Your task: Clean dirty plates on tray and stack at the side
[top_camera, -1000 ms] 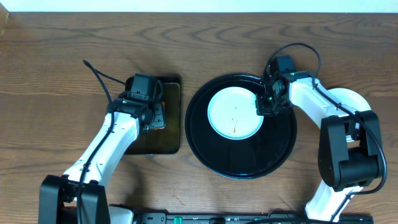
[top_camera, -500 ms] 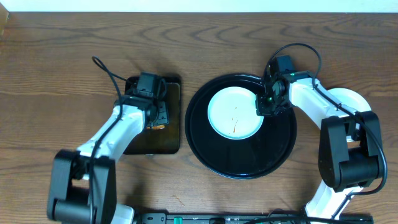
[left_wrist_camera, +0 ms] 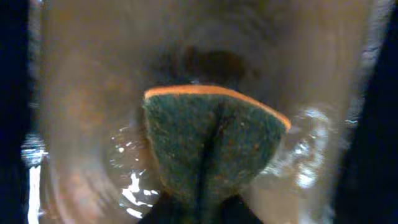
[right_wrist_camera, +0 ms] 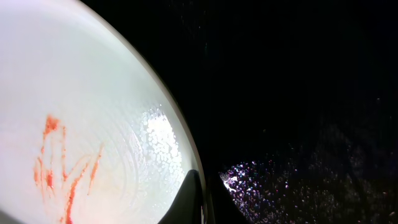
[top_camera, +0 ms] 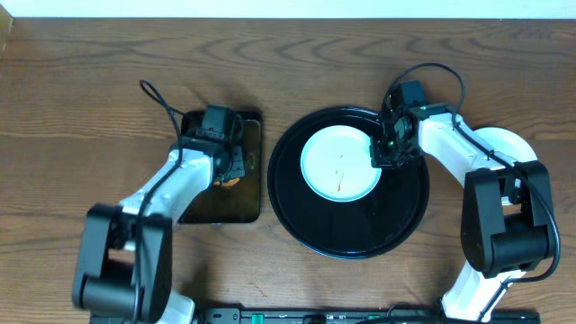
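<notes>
1. Placement of plate [top_camera: 340,162]: flat inside the round black tray [top_camera: 351,241], toward the far-left part of the tray floor. Bare glossy floor exposed on the near and right sides.
2. Soiling on plate: thin orange-red streaks [right_wrist_camera: 62,168] across the pale face. Water film and fine droplets close to the rim in the right wrist view.
3. State of right gripper [right_wrist_camera: 200,202]: clenched on the right-hand rim of the plate, one fingertip over the pale face, the other on the tray side of the rim.
4. Side plate [top_camera: 511,142]: pale, round, on the wooden table [top_camera: 90,90] to the right of the round black tray, partly hidden under the right arm. Number of pieces there not discernible.
5. State of left gripper [left_wrist_camera: 199,214]: clenched on the sponge [left_wrist_camera: 211,143], fingertips pinching the near end of the pad.
6. Orientation of sponge: green abrasive face toward the left wrist camera, orange layer along the far edge, dark crease from the fingertips up the middle of the pad.
7. Location of sponge: over the rectangular black tray [top_camera: 202,207], well apart from the plate.
8. Rectangular black tray: wet, with glare patches around the sponge. Just beside the left edge of the round black tray; contact between the two not discernible.
</notes>
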`<action>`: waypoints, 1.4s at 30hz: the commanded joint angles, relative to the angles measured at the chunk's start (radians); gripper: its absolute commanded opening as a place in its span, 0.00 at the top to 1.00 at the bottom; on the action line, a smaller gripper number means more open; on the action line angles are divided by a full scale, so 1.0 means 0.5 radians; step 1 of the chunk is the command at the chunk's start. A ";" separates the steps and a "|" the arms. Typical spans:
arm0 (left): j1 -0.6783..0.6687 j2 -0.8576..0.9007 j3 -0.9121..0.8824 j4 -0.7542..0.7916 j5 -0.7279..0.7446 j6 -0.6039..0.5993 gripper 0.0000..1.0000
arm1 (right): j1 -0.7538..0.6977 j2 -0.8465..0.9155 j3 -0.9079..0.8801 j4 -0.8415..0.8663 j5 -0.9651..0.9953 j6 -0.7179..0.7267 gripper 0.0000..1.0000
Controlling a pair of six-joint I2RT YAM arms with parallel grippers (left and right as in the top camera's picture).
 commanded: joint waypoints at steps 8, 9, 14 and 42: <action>0.004 -0.011 0.000 0.002 -0.012 0.022 0.31 | 0.019 0.009 -0.052 -0.026 0.042 0.027 0.99; 0.004 0.014 0.000 0.014 -0.020 0.023 0.31 | 0.019 0.009 -0.052 -0.027 0.042 0.027 0.99; 0.004 0.114 0.000 0.062 -0.145 0.022 0.31 | 0.019 0.009 -0.052 -0.027 0.041 0.027 0.99; 0.004 -0.085 -0.030 0.017 -0.113 0.021 0.93 | 0.018 0.009 -0.052 -0.079 0.042 0.019 0.99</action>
